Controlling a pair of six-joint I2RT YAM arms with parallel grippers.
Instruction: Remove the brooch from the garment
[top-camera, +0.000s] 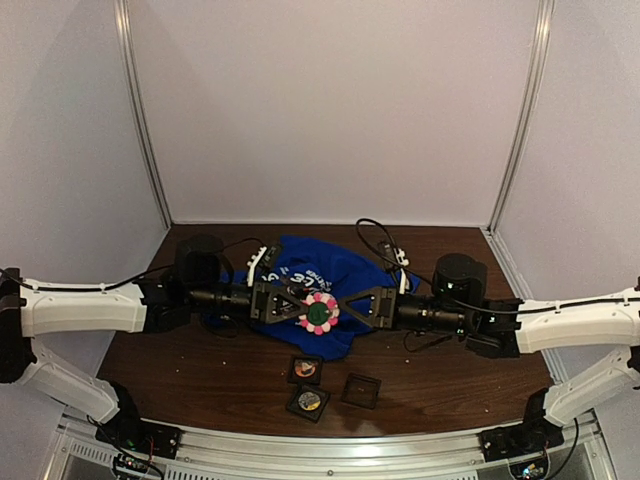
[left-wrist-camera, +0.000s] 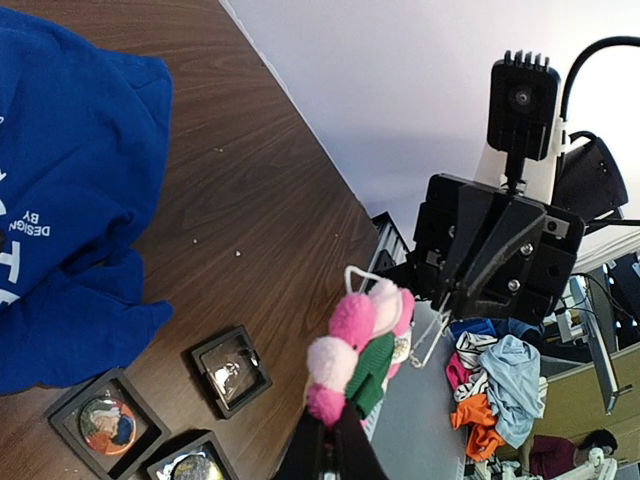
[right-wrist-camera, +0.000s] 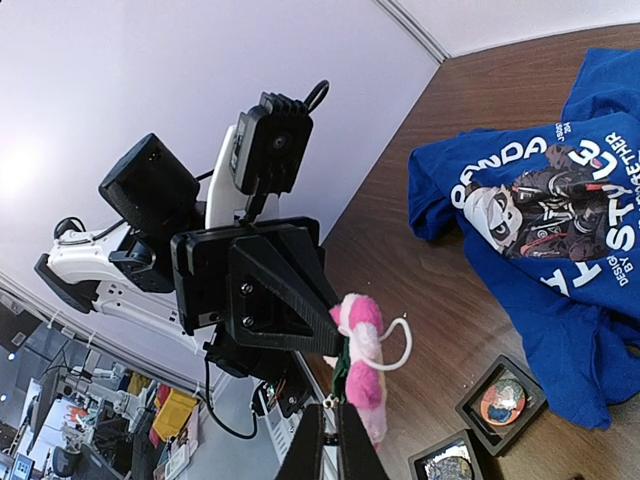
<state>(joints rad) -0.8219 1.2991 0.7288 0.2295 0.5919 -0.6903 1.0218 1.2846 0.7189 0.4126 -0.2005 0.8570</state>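
The brooch (top-camera: 320, 313), a ring of pink and pale pom-poms around a green centre, hangs in the air between my two grippers. My left gripper (left-wrist-camera: 335, 432) is shut on its lower pink edge (left-wrist-camera: 358, 352). From the opposite side, my right gripper (right-wrist-camera: 330, 418) is shut on the brooch (right-wrist-camera: 362, 350) at its green back, by a small metal piece. A white loop sticks out of the brooch. The garment (top-camera: 322, 268), a royal-blue T-shirt (right-wrist-camera: 545, 235) with white lettering and a dark print, lies crumpled on the table behind, apart from the brooch (left-wrist-camera: 70, 180).
Three black display boxes sit on the dark wooden table (top-camera: 200, 370) near the front: two with badges (top-camera: 306, 369) (top-camera: 309, 401) and one further right (top-camera: 360, 390). White walls with metal corner rails enclose the back and sides.
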